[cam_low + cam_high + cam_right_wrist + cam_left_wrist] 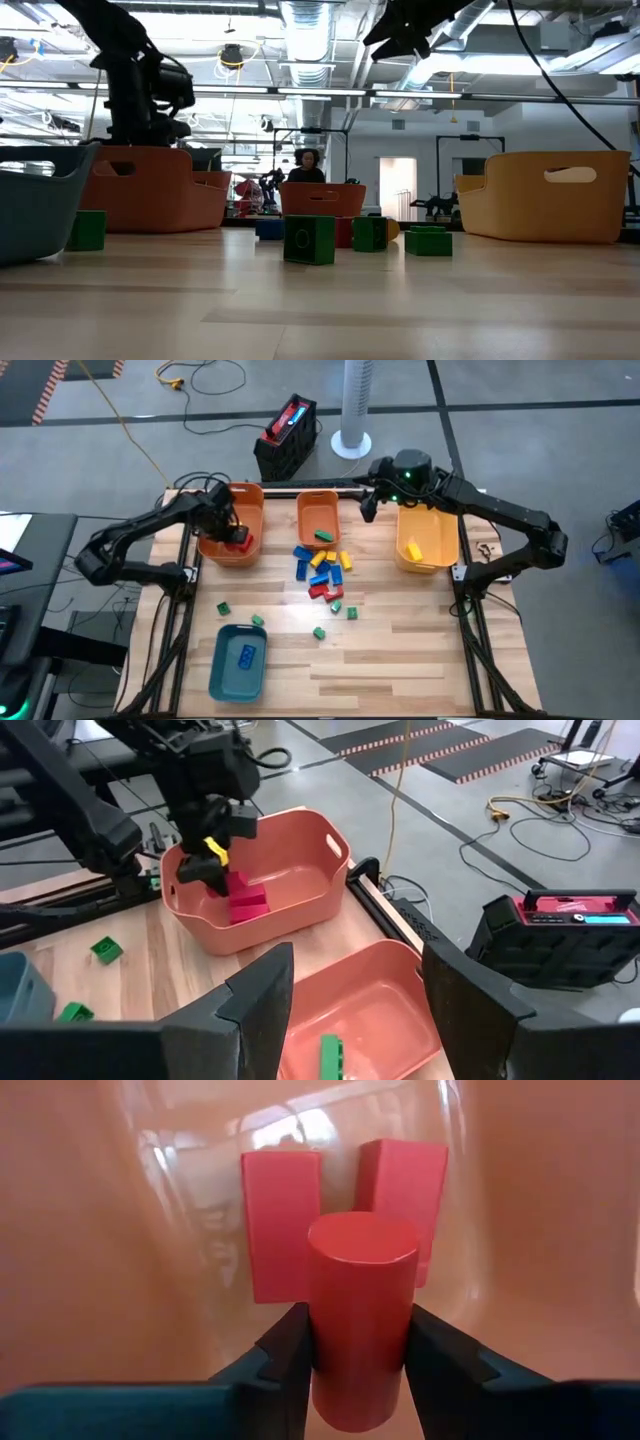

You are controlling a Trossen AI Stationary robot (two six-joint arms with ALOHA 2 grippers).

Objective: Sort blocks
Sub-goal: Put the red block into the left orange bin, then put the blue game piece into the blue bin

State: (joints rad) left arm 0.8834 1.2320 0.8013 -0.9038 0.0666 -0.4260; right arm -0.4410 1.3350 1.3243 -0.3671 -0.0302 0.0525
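Far left of the table: your left gripper [236,532] hangs inside the left orange bin [252,500], its two dark fingers [290,1355] clamped on a red cylinder block [360,1315] held upright. Two red blocks [282,1220] already lie on the bin floor just past it, so you seem to be collecting reds here; the cylinder sits low over them, likely so it drops without bouncing out.

Front left: the teal bin [225,675] holds one blue block [247,655], with stray green blocks [224,607] on the wood near it.

Centre: the middle orange bin [304,510] holds one green block [324,536]. Just in front of it lies the unsorted pile of blocks [322,572], mixed red, blue, yellow and green, still most of the work by my judgement.

Right: your right gripper [372,502] waits between the middle bin and the yellow bin [445,555], fingers spread and carrying nothing. A yellow block [412,549] lies in the yellow bin.
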